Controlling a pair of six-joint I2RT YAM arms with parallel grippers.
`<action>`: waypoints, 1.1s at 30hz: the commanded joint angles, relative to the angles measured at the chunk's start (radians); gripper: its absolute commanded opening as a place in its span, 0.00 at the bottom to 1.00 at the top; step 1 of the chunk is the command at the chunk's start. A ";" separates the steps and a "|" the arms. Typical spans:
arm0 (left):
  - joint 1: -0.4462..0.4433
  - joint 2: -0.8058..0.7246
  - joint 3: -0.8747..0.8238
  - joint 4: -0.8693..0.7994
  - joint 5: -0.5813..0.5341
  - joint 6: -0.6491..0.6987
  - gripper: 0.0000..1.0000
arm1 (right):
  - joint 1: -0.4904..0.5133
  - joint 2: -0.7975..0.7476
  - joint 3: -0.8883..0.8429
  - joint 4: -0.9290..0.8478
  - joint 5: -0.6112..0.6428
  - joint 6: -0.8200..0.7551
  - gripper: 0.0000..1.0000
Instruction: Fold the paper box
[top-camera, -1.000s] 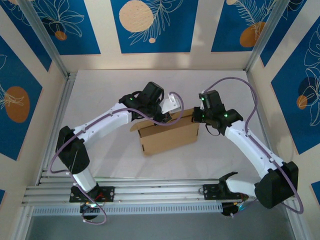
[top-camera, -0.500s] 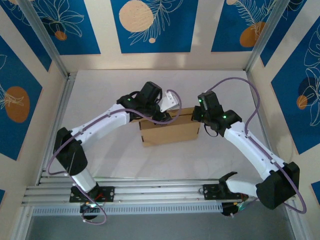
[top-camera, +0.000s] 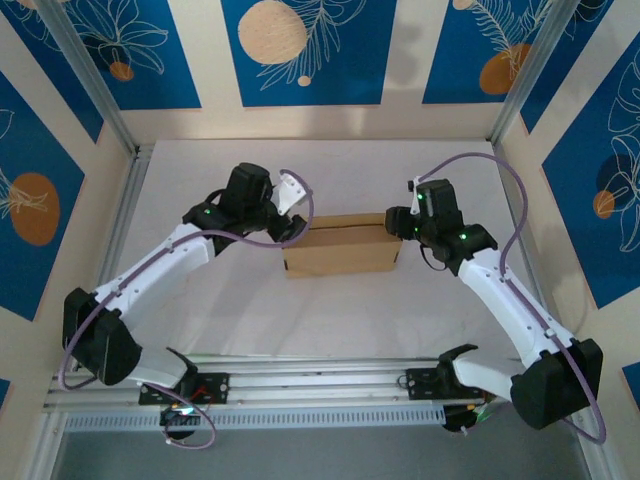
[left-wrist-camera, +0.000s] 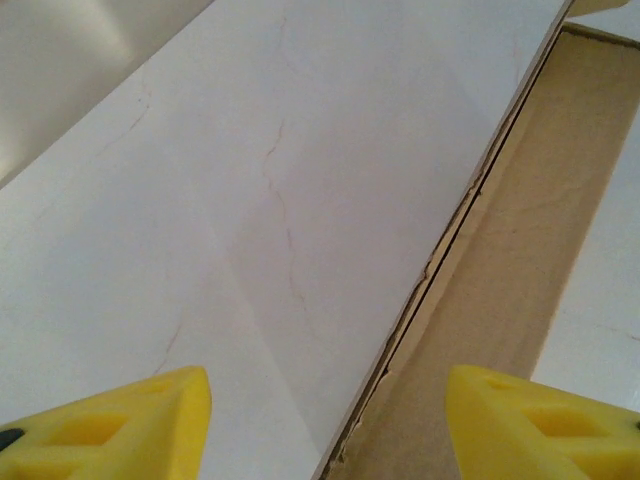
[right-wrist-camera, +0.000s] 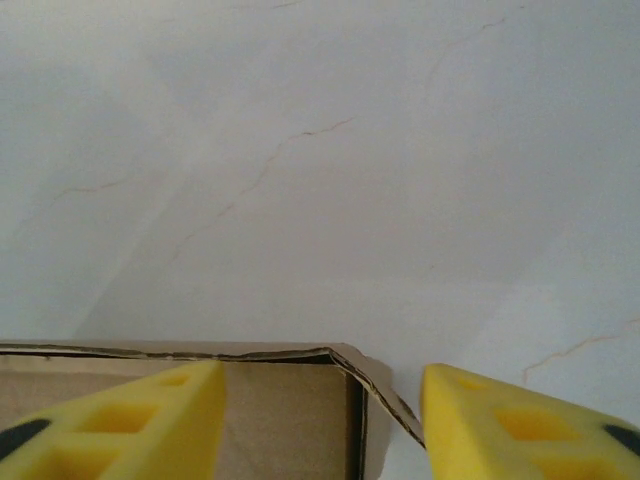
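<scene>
**Overhead and wrist views, release stage.** The white table (top-camera: 450, 170) carries the paper box (top-camera: 340, 252) at its centre, lying square and closed between the two arms. A second earlier it sat skewed, with a flap raised at its left end. The left gripper (top-camera: 290, 203) has drawn back to the box's far-left corner. Its yellow fingers (left-wrist-camera: 120, 420) stand apart over bare tabletop, with the cardboard edge just beside the right one and nothing held. The right gripper (top-camera: 398, 223) was closed at the box's right end a moment before. It now hovers there with its fingers (right-wrist-camera: 480, 420) spread and a box corner below the gap, not clamped. Both arms have let go and the box keeps its shape, so the fold appears finished or nearly so.
</scene>
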 joint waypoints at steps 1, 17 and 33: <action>0.009 -0.012 -0.020 0.061 0.008 -0.024 0.63 | -0.017 -0.037 0.019 0.009 -0.076 -0.057 0.60; 0.115 -0.160 -0.226 0.187 -0.019 -0.189 0.61 | 0.133 0.246 0.348 -0.044 -0.308 -0.167 0.47; 0.127 -0.121 -0.237 0.134 0.051 -0.161 0.52 | 0.093 0.346 0.389 -0.081 -0.352 -0.190 0.50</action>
